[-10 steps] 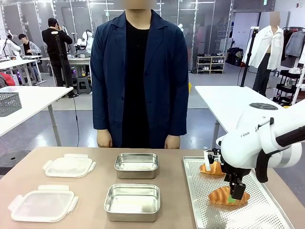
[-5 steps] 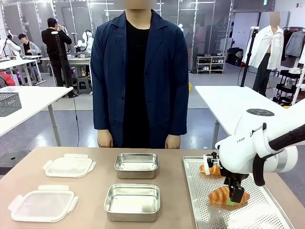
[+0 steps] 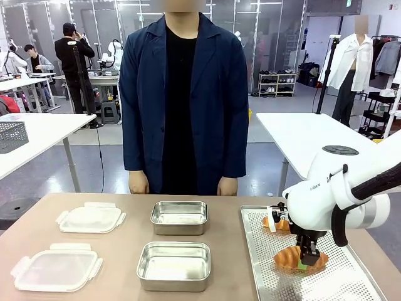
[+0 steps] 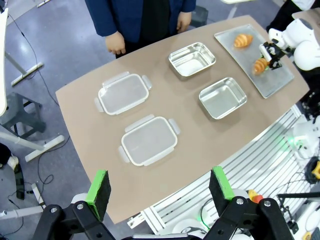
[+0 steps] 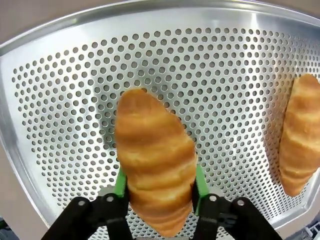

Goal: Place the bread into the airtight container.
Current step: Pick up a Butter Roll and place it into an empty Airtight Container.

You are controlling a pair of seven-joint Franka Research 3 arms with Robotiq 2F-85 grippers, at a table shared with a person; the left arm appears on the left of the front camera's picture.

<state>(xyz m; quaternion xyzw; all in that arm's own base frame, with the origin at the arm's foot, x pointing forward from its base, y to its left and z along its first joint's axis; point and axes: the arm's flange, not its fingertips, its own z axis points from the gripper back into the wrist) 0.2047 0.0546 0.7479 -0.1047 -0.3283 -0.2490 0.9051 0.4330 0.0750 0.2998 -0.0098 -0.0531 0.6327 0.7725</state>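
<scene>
Tabletop (image 3: pixel 128 251) has a person (image 3: pixel 183 94) in a dark blue jacket standing at its far edge, arms down. Right arm (image 3: pixel 338 194) comes in from the right over the perforated metal tray (image 3: pixel 260 251), which sits at the tabletop's right end.

In the middle we see two open steel boxes, both empty: far steel container (image 3: pixel 179 217) and near steel container (image 3: pixel 174 266). Left of them lie two clear plastic covers, far lid (image 3: pixel 91 219) and near lid (image 3: pixel 56 269). Each is beside its container and apart from it.

Bread: the gripped croissant (image 3: pixel 285 258) is over the middle of the tray, well apart from both containers. The second croissant (image 3: pixel 274 223) lies at the tray's far end, partly behind the arm.

Right hand (image 3: pixel 305 262) points down, its green pads clamped on both flanks of the gripped croissant. In the wrist view the grip is toward one end of it. The croissant still rests on the tray.

Left hand (image 4: pixel 159 186) is high above the tabletop, looking down on the whole layout. Its fingers are spread wide with nothing between them.
</scene>
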